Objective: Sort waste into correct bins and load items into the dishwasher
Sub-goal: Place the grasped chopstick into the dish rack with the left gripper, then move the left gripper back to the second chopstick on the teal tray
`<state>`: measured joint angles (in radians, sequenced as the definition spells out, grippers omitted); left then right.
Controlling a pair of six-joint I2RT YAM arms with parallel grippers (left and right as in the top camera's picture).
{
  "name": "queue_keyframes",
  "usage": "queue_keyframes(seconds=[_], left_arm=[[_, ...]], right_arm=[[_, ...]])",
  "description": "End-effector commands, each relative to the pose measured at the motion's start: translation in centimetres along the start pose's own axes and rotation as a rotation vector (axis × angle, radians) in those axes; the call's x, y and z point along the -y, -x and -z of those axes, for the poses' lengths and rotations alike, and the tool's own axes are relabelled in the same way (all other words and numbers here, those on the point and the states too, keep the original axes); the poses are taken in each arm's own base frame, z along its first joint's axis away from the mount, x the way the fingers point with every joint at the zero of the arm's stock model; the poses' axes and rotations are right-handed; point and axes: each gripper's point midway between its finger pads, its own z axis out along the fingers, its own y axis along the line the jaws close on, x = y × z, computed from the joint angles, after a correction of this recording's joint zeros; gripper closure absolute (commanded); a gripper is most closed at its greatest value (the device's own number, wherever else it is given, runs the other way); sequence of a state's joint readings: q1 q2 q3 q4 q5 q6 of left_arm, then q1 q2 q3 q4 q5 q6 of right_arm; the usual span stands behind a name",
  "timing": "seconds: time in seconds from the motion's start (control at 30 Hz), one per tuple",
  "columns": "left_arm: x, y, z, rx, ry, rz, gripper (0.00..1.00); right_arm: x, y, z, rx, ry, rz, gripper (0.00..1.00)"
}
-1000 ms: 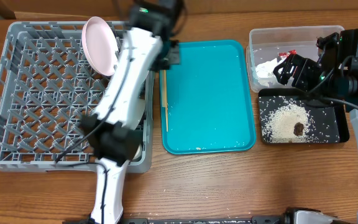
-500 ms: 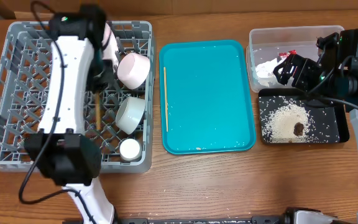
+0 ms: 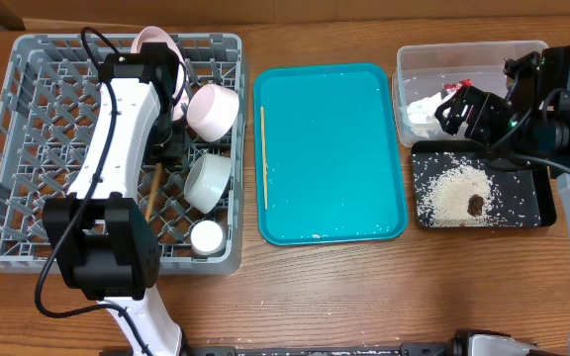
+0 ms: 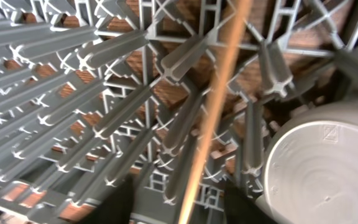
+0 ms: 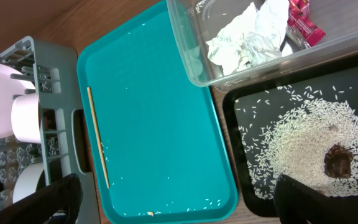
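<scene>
My left gripper (image 3: 169,133) (image 4: 180,202) hangs open over the grey dish-rack crate (image 3: 28,148). One wooden chopstick (image 3: 154,188) (image 4: 219,93) lies on the lattice floor and runs between the spread fingers. The pinkish plate (image 3: 151,42) stands at the crate's back. A pink bowl, a white bowl (image 3: 213,111) (image 3: 207,181) and the cup (image 3: 207,236) sit along its right side. The other chopstick (image 3: 262,156) (image 5: 97,137) lies on the teal tray (image 3: 334,148). My right gripper (image 5: 179,199) is open and empty above the table's right side. The clear tub (image 3: 409,59) holds white paper (image 5: 244,40) and the red wrapper (image 5: 303,22). The black tray (image 3: 542,203) holds rice (image 5: 303,146) and a brown lump (image 5: 337,160).
A few loose rice grains and a small crumb (image 5: 149,213) lie near the teal tray's front edge. Bare wooden table (image 3: 364,287) runs along the front. One bowl (image 4: 322,168) sits close to the right of my left gripper.
My left arm swung from the teal tray's left edge to over the crate. One chopstick went with it and now lies in the crate. The right arm has not moved.
</scene>
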<state>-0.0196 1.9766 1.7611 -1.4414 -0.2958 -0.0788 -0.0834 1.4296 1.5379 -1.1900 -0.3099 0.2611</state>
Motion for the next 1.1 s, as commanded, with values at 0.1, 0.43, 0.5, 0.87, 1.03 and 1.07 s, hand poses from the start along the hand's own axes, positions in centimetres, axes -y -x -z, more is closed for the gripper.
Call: queue_keyframes(seconds=[0.1, 0.43, 0.5, 0.87, 1.03, 1.07], left_arm=[[3.4, 1.0, 1.5, 0.052, -0.205, 0.016, 0.44], [15.4, 5.2, 16.1, 0.459, -0.524, -0.166, 0.38], [17.4, 5.4, 16.4, 0.473, -0.507, -0.121, 0.36], [23.5, 6.7, 6.8, 0.313, -0.261, 0.082, 0.41], [24.3, 7.5, 3.3, 0.257, -0.231, 0.106, 0.43], [24.6, 7.6, 2.7, 0.249, -0.227, 0.106, 0.44]], right_arm=[[-0.2, 0.1, 0.2, 0.011, 0.002, 0.011, 0.0], [-0.2, 0.1, 0.2, 0.011, 0.002, 0.011, 0.0], [-0.2, 0.1, 0.2, 0.01, 0.003, 0.01, 0.0], [-0.2, 0.1, 0.2, 0.01, 0.002, 0.011, 0.0], [-0.2, 0.1, 0.2, 0.011, 0.002, 0.011, 0.0], [-0.2, 0.1, 0.2, 0.011, 0.003, 0.01, 0.0]])
